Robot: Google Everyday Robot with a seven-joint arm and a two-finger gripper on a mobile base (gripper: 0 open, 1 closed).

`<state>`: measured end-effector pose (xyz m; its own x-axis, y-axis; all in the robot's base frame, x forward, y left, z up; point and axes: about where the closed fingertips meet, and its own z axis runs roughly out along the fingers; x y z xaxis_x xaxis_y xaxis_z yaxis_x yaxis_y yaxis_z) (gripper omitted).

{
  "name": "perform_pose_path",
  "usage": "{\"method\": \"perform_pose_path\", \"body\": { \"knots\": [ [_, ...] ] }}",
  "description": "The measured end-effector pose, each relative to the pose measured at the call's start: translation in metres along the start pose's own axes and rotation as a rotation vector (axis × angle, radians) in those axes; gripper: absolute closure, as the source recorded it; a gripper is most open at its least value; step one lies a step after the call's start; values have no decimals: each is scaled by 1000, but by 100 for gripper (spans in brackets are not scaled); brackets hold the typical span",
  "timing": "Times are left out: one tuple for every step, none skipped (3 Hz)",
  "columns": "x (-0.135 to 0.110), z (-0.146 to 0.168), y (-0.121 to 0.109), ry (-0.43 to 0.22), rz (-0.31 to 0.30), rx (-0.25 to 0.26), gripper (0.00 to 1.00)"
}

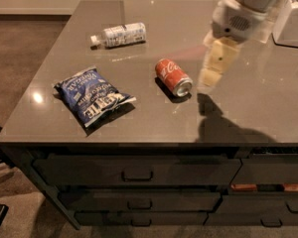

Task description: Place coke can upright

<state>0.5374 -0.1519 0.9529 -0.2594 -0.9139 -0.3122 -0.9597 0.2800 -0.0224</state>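
Your pincer (208, 78) hangs over the right half of the desk (258, 103). Its cream tip points down and a little to the left, below the white wrist housing (238, 16) that comes in from the far right. You cannot tell from this view whether the pincer is wide or narrow, and nothing shows in its grasp. A dark shadow (213, 125) of the arm lies on the desk just on the near side of the tip and runs toward the near edge.

Just left of the pincer, and apart from it, you have the can (173, 77). It lies on its side near the middle of the desk, not upright. Its length runs from far left to near right, the silver end faces near right, and the white script is on the upper side. It touches nothing but the desk.

Further left, near the near-left corner, the blue chip bag (93, 97) lies flat with a small shadow under its near edge. It is well apart from the can.

At the far left, the clear bottle (119, 34) with a white label lies on its side, cap to the left. It is well apart from both the bag and the can.

At the far right corner a white object (292, 24) stands on the desk, cut off by the edge of the view. You cannot tell what it is.

Below the desk's near edge you see dark drawers (137, 171) with handles. Brown carpet (20, 53) shows to the left.
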Motion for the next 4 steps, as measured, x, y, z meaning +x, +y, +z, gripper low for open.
{"method": "perform_pose_path", "body": {
  "knots": [
    [-33, 16, -11, -13, 120, 32, 0],
    [-53, 36, -21, 12, 244, 53, 0],
    [-70, 64, -42, 87, 417, 47, 0],
    [-83, 78, -56, 131, 485, 49, 0]
  ]
}}
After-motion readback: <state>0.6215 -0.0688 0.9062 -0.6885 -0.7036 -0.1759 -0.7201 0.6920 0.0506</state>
